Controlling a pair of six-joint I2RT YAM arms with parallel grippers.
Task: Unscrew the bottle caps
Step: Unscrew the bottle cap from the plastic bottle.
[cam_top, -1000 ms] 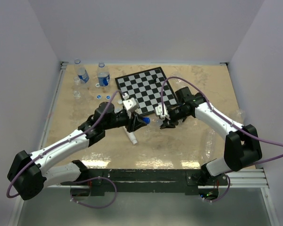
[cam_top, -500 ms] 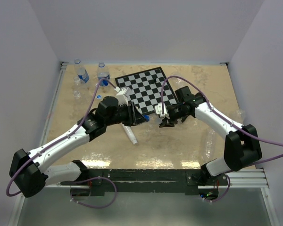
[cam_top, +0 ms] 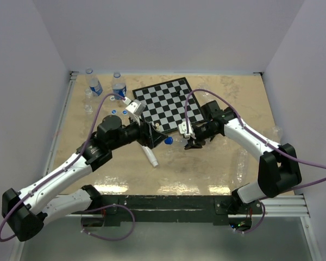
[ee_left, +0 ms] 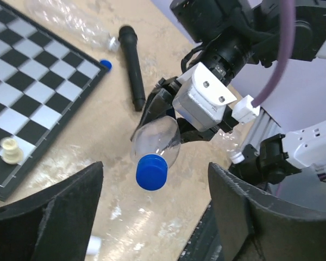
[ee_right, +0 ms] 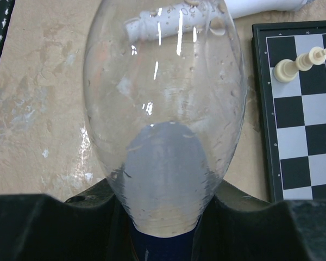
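1. Top view: at centre frame the right gripper (cam_top: 191, 141) is clamped on a clear bottle (cam_top: 179, 140). Its blue cap (cam_top: 168, 140) points left toward the left gripper (cam_top: 152, 136), just below the chessboard (cam_top: 168, 103).
2. Left wrist view: the left gripper (ee_left: 155, 179) stands spread wide, one finger in each lower corner. The blue cap (ee_left: 151, 172) sits mid-frame between them, touching neither, and the bottle (ee_left: 158, 138) runs up into the right gripper (ee_left: 174, 122).
3. Right wrist view: the bottle (ee_right: 163, 109) fills the middle, pinched at the bottom edge by the right gripper (ee_right: 163, 217). I cannot make out the cap here.

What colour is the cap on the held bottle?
Blue cap on the bottle; clearest in left wrist view.
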